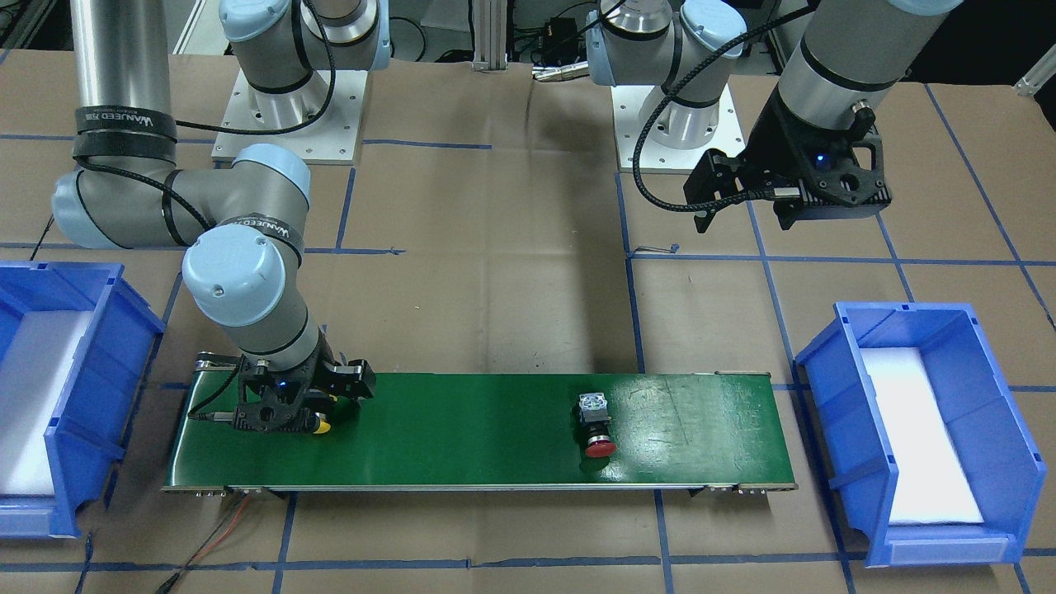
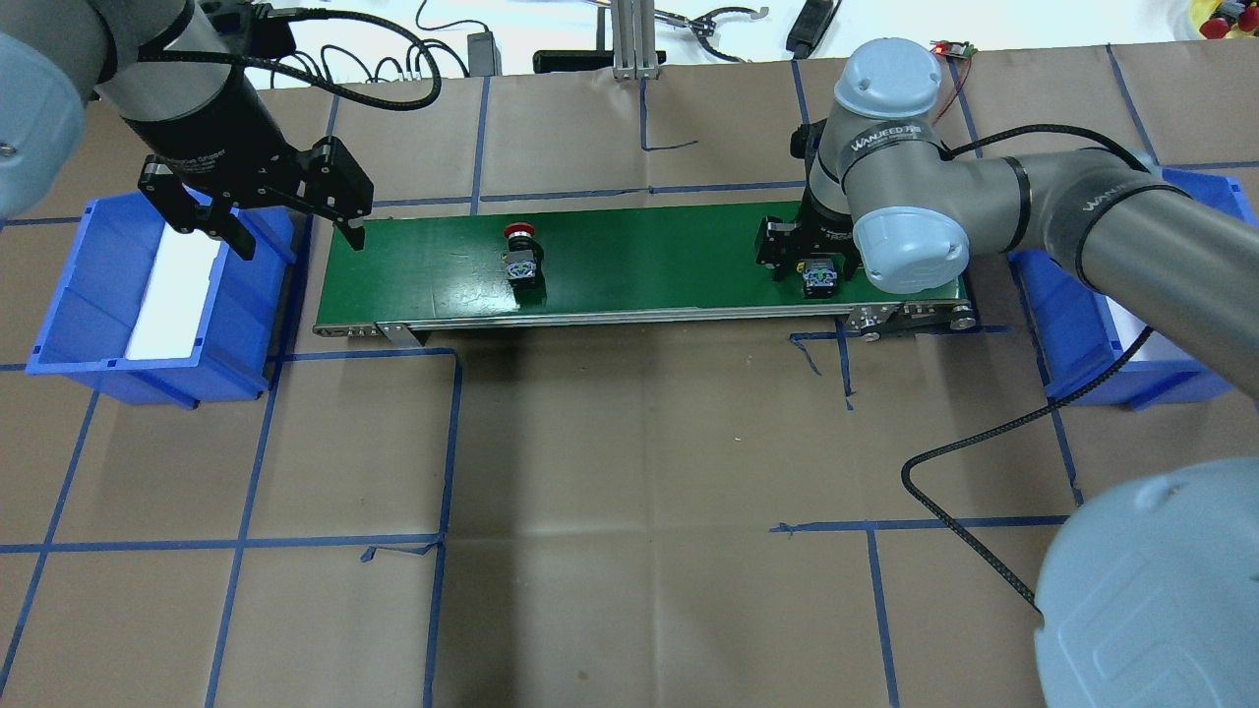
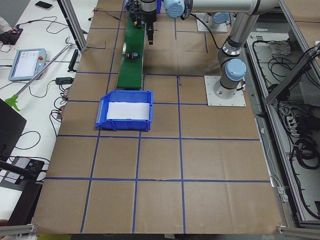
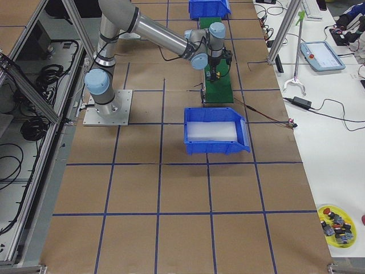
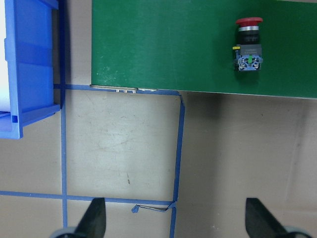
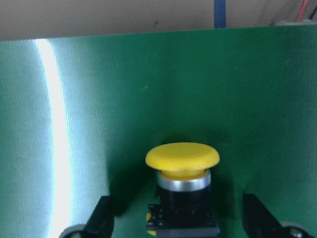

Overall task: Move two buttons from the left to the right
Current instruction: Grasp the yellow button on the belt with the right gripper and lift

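Note:
The red-capped button (image 1: 596, 425) lies on its side on the green conveyor belt (image 1: 462, 429), also in the overhead view (image 2: 521, 258) and the left wrist view (image 5: 247, 44). The yellow-capped button (image 6: 182, 156) lies at the belt's right-arm end; its grey block shows in the overhead view (image 2: 818, 278). My right gripper (image 2: 816, 280) is low over it, open, with its fingers (image 6: 101, 218) on either side and a gap to the button. My left gripper (image 2: 295, 236) is open and empty, raised above the table beside the belt's other end.
A blue bin with a white liner (image 2: 167, 295) stands off the belt's left end. A second blue bin (image 2: 1111, 344) stands off the right end, clear of my right arm. Blue tape lines cross the brown table. A cable (image 2: 984, 442) loops over the table on the right.

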Robot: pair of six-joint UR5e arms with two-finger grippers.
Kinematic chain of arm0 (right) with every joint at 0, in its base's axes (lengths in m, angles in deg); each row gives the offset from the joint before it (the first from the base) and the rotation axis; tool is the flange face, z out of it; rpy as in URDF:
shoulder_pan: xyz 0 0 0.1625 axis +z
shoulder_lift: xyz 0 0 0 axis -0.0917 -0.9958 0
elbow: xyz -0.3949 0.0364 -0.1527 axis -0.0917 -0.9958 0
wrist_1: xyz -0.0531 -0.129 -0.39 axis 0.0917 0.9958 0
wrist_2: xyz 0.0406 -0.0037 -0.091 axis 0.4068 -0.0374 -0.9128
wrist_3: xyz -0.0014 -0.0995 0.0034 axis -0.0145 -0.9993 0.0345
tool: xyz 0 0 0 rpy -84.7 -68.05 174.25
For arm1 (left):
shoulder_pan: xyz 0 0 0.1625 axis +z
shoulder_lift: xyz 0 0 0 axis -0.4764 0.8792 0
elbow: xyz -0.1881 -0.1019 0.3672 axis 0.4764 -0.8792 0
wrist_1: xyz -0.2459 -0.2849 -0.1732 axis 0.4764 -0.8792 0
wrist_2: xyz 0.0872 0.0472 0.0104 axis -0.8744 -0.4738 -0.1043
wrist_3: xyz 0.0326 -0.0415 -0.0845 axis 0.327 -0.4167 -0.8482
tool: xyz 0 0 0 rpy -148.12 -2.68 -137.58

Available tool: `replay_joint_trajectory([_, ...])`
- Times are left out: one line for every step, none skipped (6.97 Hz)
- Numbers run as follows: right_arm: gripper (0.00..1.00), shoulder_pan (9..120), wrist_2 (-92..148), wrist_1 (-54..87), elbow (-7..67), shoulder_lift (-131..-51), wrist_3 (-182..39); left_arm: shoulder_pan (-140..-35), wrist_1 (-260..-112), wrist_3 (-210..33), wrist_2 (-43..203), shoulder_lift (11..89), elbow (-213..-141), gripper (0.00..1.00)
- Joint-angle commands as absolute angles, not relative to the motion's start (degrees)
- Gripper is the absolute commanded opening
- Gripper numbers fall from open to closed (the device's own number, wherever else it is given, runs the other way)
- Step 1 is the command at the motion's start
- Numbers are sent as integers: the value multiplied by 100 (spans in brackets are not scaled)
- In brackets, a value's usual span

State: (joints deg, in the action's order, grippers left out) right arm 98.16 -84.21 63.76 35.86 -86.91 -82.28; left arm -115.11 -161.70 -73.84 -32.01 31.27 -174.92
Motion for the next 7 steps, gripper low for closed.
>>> replay_joint_trajectory([3,9772,-8453,5573,3219,-8750,-8299,-11511,-16163,-7384,-3201,3128,-17475,100])
replay_joint_trajectory([1,9729,-8654,5152,2947,-8820,-8317,-11511,-16172,-7384,-3209,3128,-17466,100])
replay_joint_trajectory([1,9632,-8665,4695,2631,-8934,-8352,-11511,-16172,-7384,-3209,3119,-17483,100])
replay_joint_trajectory([1,9388,-8665,4534,2306,-9048,-8770,-11511,-16172,-7384,-3209,3119,-17475,100])
replay_joint_trajectory([1,8968,-8656,4350,2093,-9136,-9348,-11511,-16172,-7384,-3209,3119,-17474,100])
replay_joint_trajectory([1,8441,-8630,4383,2074,-9215,-10189,-11511,-16163,-7384,-3209,3119,-17474,100])
replay_joint_trajectory([1,7836,-8612,4418,2056,-9225,-10963,-11511,-16172,-7384,-3209,3119,-17483,100])
